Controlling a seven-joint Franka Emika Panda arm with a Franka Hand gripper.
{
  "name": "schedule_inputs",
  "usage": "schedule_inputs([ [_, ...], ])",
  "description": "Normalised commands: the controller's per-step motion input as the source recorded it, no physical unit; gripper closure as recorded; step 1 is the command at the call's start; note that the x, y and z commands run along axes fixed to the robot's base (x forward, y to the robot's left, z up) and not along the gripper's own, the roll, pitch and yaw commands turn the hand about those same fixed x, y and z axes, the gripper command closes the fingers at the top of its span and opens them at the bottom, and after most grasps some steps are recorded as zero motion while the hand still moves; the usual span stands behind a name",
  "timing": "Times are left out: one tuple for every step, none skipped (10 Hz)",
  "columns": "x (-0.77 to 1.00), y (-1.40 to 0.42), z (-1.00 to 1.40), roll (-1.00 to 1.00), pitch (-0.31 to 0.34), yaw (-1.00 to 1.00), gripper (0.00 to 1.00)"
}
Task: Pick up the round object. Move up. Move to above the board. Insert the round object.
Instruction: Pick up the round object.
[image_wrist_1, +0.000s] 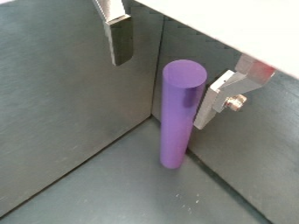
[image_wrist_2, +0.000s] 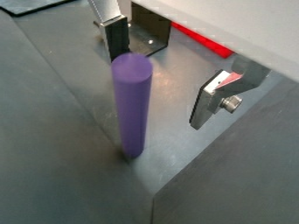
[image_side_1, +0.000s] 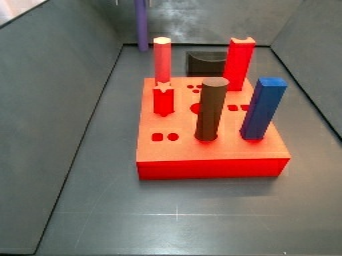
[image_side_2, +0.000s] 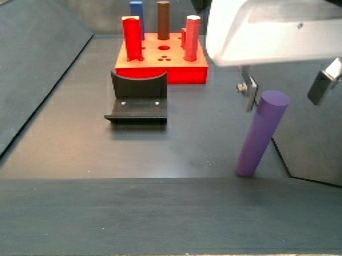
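Purple peg (image_side_2: 261, 133) stands upright at lower right, long axis vertical, between the fingers (image_wrist_1: 117, 39) of the end effector (image_side_2: 286, 86), released, not yet clenched.

Gripper (image_wrist_1: 176, 66) body cut off by frame edge in both wrist views; only finger (image_wrist_1: 121, 39) plates and part of white housing visible. In a side view, gripper (image_side_2: 287, 85) mostly hidden behind white housing (image_side_2: 274, 30). Purple peg (image_side_1: 142, 22) cropped at top in a side view, gripper out of frame. Fixture (image_side_1: 203, 63) largely hidden behind red board (image_side_1: 207, 130). Board (image_wrist_2: 201, 39) only a sliver in a wrist view.
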Motion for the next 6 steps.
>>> schedule_inputs([
  [0.0, 0.19, -0.24, -0.11, -0.059, 0.0, 0.0],
  [0.03, 0.11, -0.25, -0.08, -0.044, 0.0, 0.0],
  [0.0, 0.12, -0.21, -0.08, -0.039, 0.0, 0.0],
  [0.0, 0.13, -0.2, -0.09, -0.033, 0.0, 0.0],
  [0.0, 0.1, -0.18, -0.09, -0.029, 0.0, 0.0],
  [0.0, 0.07, -0.13, -0.08, -0.02, 0.0, 0.0],
])
